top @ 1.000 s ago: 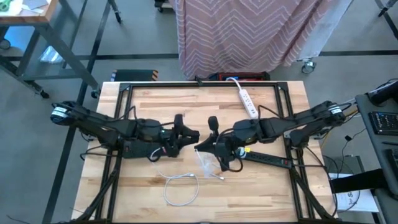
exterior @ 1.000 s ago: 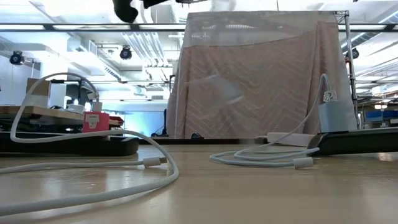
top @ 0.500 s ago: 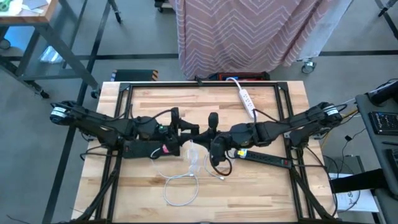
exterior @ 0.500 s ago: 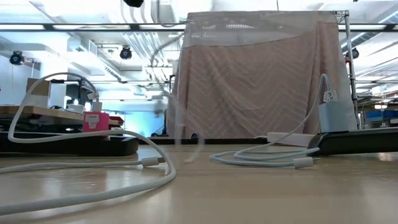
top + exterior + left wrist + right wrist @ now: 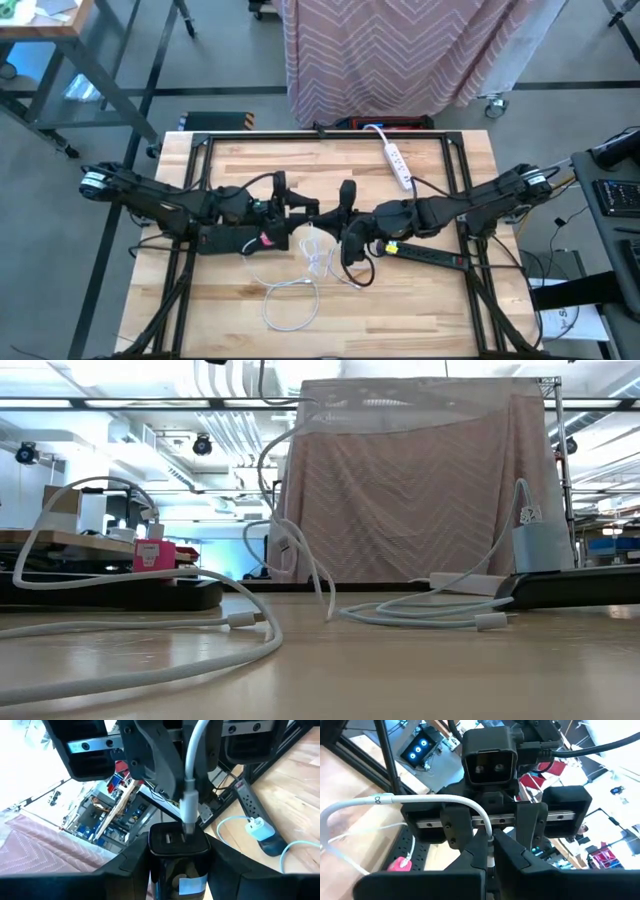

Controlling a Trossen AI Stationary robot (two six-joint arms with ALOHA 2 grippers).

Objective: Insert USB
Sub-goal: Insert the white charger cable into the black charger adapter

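Note:
Both grippers meet above the middle of the table. My left gripper (image 5: 316,211) (image 5: 179,857) is shut on a black charger block (image 5: 179,845) whose port face points at the right gripper. My right gripper (image 5: 338,216) (image 5: 491,856) is shut on the white USB plug (image 5: 189,807) of a white cable (image 5: 420,800). The plug's metal tip stands at a port of the block. How deep it sits I cannot tell. From the plug the cable (image 5: 290,530) hangs down, and its loops hang above the table (image 5: 318,262). My left gripper pinches the charger block's two side walls (image 5: 152,851) between its fingers (image 5: 131,866), level, coming from the table's left. The block is lifted clear, port face toward the right arm. My right gripper pinches the white plug body (image 5: 190,795) between its fingers (image 5: 155,762), level, from the table's right, along the plug. The cable leaves behind the fingers and hangs slack.
A second white cable lies looped near the table's near edge (image 5: 290,305) (image 5: 150,630). A white power strip (image 5: 400,165) lies toward the far edge, a black one (image 5: 430,255) under the right arm. A black power strip with a pink charger (image 5: 240,238) sits below the left arm.
My right gripper has moved toward the table's far side, carrying the plug end to the block in the left gripper. The cable's end swung and now hangs below the two grippers.

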